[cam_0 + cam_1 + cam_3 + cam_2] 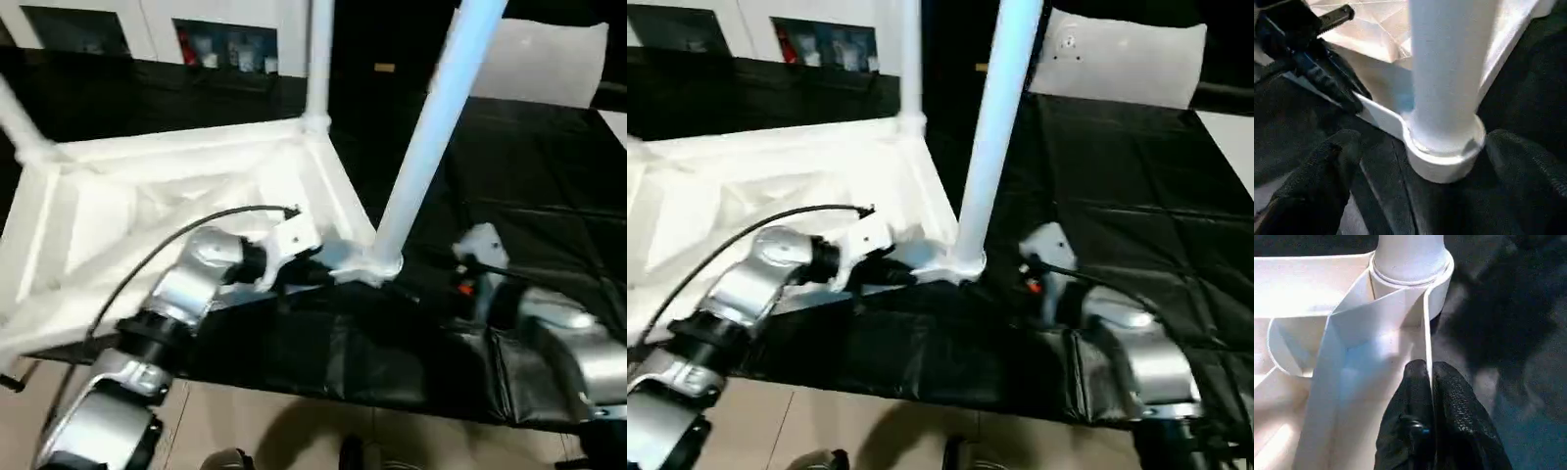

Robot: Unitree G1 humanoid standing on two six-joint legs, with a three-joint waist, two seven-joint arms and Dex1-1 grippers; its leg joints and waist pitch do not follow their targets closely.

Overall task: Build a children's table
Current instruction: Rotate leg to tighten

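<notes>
Left gripper clamps the table rim; right gripper spread, leg cropped.

The left gripper is pinched closed, forearm reaching forward; the right gripper is spread wide.

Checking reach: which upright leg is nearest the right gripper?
The near-corner leg, seated in its socket right before the open right gripper; the other two legs stand at the far corners.

Beside the near leg, black cloth lies open; the tabletop's rim (left gripper pinching it) blocks the other side.
</notes>
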